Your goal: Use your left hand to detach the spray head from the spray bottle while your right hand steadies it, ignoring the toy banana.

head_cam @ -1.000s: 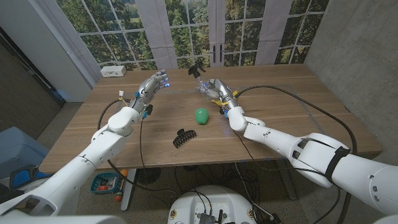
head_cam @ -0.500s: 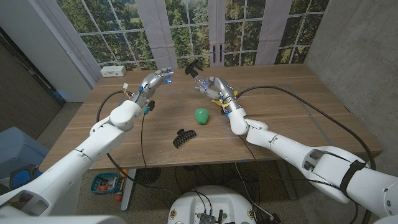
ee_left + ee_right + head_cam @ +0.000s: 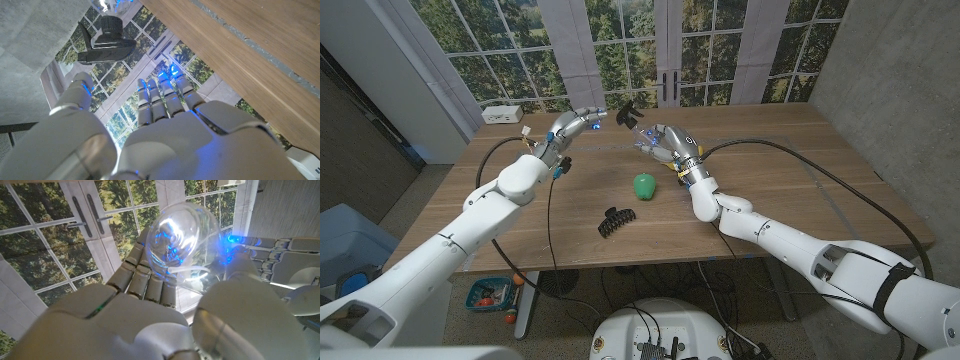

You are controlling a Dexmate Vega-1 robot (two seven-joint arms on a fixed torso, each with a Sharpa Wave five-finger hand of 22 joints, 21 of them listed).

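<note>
Right hand (image 3: 665, 143) grips the clear spray bottle (image 3: 647, 136) and holds it lifted above the far middle of the wooden table (image 3: 790, 160), tilted so that its black spray head (image 3: 629, 112) points toward the other arm. From the right wrist, the bottle's rounded transparent body (image 3: 185, 237) sits cradled between the fingers (image 3: 145, 275) and the thumb. Left hand (image 3: 572, 128) is raised just beside the spray head, fingers spread and holding nothing, their tips close to the head but not plainly touching it. From the left wrist, the outstretched fingers (image 3: 162, 97) reach toward the black spray head (image 3: 107, 40) with a gap between them. On the table nearer the robot lie a green toy (image 3: 644, 186) and a black hair claw clip (image 3: 614, 221).
</note>
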